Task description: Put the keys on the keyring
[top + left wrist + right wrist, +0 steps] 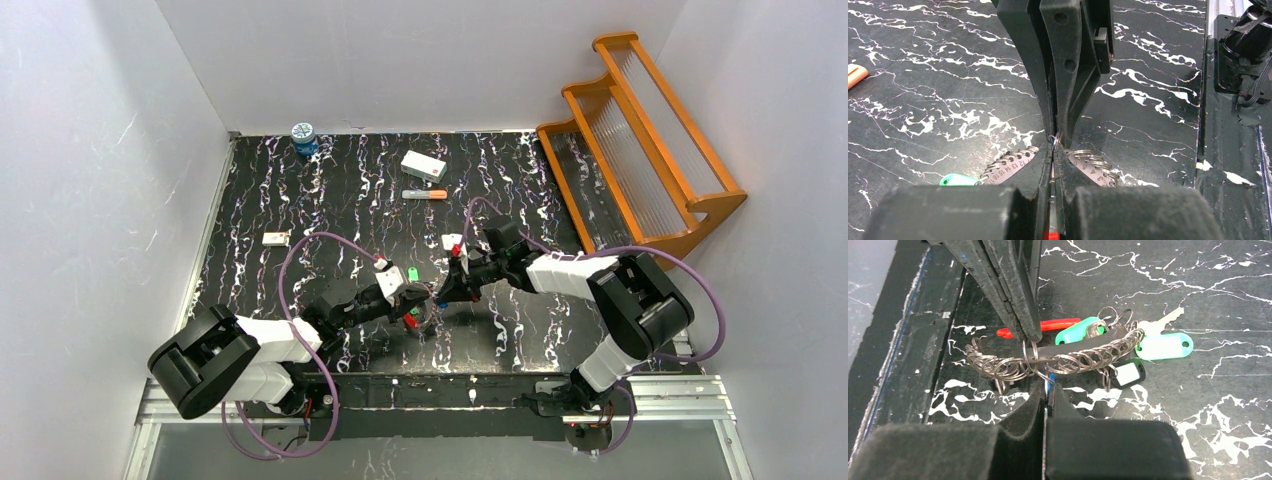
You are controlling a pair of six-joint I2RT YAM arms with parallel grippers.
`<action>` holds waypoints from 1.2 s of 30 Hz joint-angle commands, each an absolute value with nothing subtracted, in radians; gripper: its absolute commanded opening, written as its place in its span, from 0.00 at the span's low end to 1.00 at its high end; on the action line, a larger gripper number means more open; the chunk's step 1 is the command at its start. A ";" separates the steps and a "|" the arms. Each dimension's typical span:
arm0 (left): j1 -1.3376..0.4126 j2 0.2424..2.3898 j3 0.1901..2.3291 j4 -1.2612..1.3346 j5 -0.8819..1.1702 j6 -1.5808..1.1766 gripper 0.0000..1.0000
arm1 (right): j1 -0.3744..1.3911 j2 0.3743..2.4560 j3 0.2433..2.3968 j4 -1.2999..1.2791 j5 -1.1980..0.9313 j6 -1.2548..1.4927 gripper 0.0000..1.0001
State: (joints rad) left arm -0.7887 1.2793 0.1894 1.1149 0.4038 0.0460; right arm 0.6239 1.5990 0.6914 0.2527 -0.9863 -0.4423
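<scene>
The table (pixel 330 190) is a black board with white veins like marble, smooth and a little shiny. The keyring (pixel 998 365) is a curved flat metal strip stamped with small numbers. It carries a dense row of thin round wire rings, so it looks like a coil bent into an arc. In the right wrist view, from left to right, several things are bunched at its middle and right half: a slim red plastic tag (pixel 1060 324), a green plastic tag (pixel 1075 332), a black tag with a white label (pixel 1128 374), a flat silver key (pixel 1162 321) with a toothed blade, and a pale turquoise oval tag (pixel 1163 346) with a white window.

The left gripper (pixel 1053 149) has matte black plastic fingers with a slightly grainy surface. They are pressed together and pinch the keyring between their tips, near the middle of the arc. The right gripper (pixel 1046 390) faces it from the opposite side. Its fingers, with a rough dark padding, are closed too, and a blue plastic sliver (pixel 1048 384) sits in the slit between them. What this sliver belongs to I cannot tell.

The tips of the two grippers almost meet, and the keyring lies just between and under them, near the middle of the table's front half. Whether it touches the table I cannot tell
</scene>
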 commanded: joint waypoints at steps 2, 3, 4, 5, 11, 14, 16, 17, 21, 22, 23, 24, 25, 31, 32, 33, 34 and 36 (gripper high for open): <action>-0.792 1.271 0.193 1.192 0.394 0.039 0.00 | 0.662 1.622 0.755 0.143 -0.891 -0.528 0.01; -0.792 1.273 0.193 1.194 0.395 0.037 0.00 | 0.669 1.624 0.760 0.141 -0.881 -0.528 0.01; -0.793 1.275 0.193 1.197 0.394 0.037 0.00 | 0.676 1.626 0.764 0.141 -0.874 -0.528 0.01; -0.793 1.277 0.193 1.199 0.395 0.035 0.00 | 0.681 1.625 0.767 0.145 -0.866 -0.524 0.01; -0.793 1.277 0.187 1.202 0.394 0.035 0.00 | 0.686 1.554 0.707 0.262 -0.800 -0.448 0.29; -0.793 1.275 0.186 1.203 0.394 0.035 0.00 | 0.686 1.494 0.653 0.329 -0.769 -0.422 0.45; -0.793 1.273 0.186 1.203 0.394 0.035 0.00 | 0.686 1.460 0.620 0.370 -0.763 -0.404 0.50; -0.793 1.273 0.186 1.203 0.394 0.035 0.00 | 0.685 1.447 0.613 0.379 -0.766 -0.398 0.50; -0.792 1.275 0.188 1.204 0.397 0.038 0.00 | 0.684 1.415 0.584 0.439 -0.779 -0.359 0.50; -0.793 1.277 0.189 1.203 0.400 0.036 0.00 | 0.684 1.410 0.578 0.460 -0.781 -0.343 0.50; -0.793 1.277 0.188 1.203 0.399 0.035 0.00 | 0.684 1.407 0.572 0.484 -0.784 -0.328 0.50; -0.793 1.275 0.189 1.204 0.400 0.035 0.00 | 0.685 1.406 0.568 0.510 -0.788 -0.312 0.50; -0.793 1.275 0.189 1.204 0.400 0.034 0.00 | 0.684 1.408 0.564 0.530 -0.794 -0.296 0.50; -0.793 1.272 0.189 1.204 0.403 0.035 0.00 | 0.684 1.449 0.570 0.624 -0.845 -0.234 0.39; -0.793 1.272 0.189 1.204 0.402 0.035 0.00 | 0.684 1.455 0.572 0.628 -0.852 -0.232 0.36; -0.793 1.272 0.188 1.204 0.402 0.034 0.00 | 0.684 1.458 0.574 0.631 -0.860 -0.230 0.32; -0.793 1.270 0.187 1.204 0.403 0.035 0.00 | 0.683 1.460 0.577 0.632 -0.866 -0.229 0.27; -0.792 1.268 0.186 1.204 0.400 0.034 0.00 | 0.684 1.464 0.580 0.631 -0.876 -0.230 0.15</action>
State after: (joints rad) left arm -0.7879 1.2865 0.1894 1.1599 0.3954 0.0334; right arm 0.6846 1.4532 0.5701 0.5549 -0.8314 -0.2550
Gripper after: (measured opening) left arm 0.009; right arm 0.245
